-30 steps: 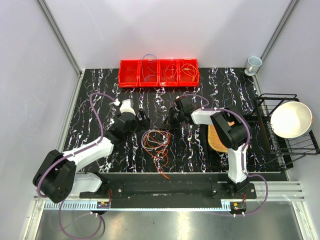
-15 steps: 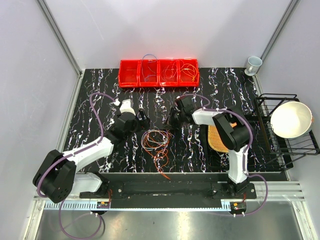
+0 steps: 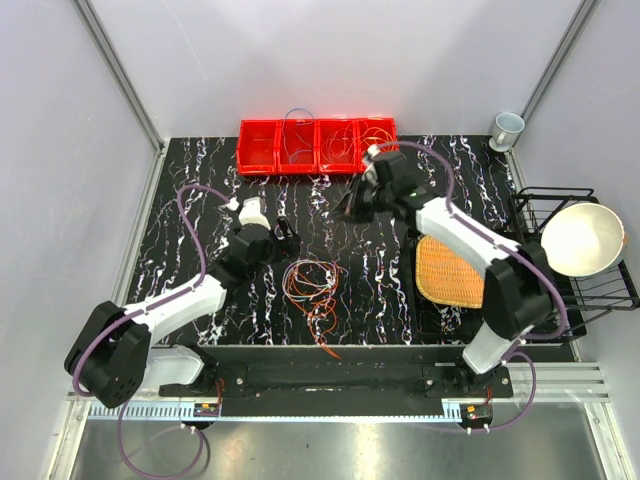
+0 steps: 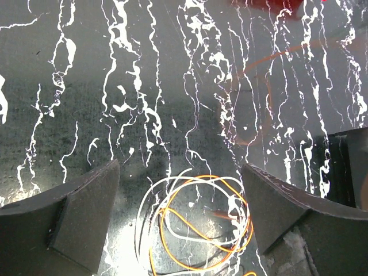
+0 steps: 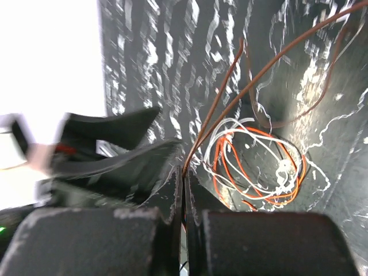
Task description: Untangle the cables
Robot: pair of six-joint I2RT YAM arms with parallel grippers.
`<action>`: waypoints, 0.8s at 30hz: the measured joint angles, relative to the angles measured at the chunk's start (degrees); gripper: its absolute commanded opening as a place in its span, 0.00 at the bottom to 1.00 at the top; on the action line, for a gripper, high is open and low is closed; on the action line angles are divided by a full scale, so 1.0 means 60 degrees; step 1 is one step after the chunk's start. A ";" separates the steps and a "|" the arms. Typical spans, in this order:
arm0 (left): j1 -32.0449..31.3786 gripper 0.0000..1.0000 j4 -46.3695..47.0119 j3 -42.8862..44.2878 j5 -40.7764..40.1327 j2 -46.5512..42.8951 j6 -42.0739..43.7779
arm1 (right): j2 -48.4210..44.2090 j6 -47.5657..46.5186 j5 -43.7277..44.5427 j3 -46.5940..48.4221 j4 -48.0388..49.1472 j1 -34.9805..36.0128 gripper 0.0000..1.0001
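Across black marbled table (image 3: 190, 200), teasing one reddish strand (image 5: 198, 141) from the cables (image 3: 312, 280) heaped mid-table, right gripper (image 5: 184, 181) clamped on it, left gripper (image 4: 181, 213) gaping beside them; next, probably drawing it clear.

Inspection finding: no text, label, brand, number or sign can be read in any of the three views.
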 measured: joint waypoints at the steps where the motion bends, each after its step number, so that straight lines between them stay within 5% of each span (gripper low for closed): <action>1: 0.0000 0.89 0.0018 0.0000 0.0004 -0.0007 0.0000 | -0.0189 -0.0062 -0.0004 0.0182 -0.0186 -0.0120 0.00; 13: 0.0000 0.89 0.0091 -0.0051 0.0000 -0.0142 -0.0004 | -0.0616 -0.0845 0.0160 0.3078 -0.1967 -0.1738 0.00; 24: 0.0000 0.89 0.0146 -0.0142 -0.0004 -0.0197 -0.0007 | 0.1228 -0.1443 0.0186 0.6120 -0.2991 -0.2892 0.00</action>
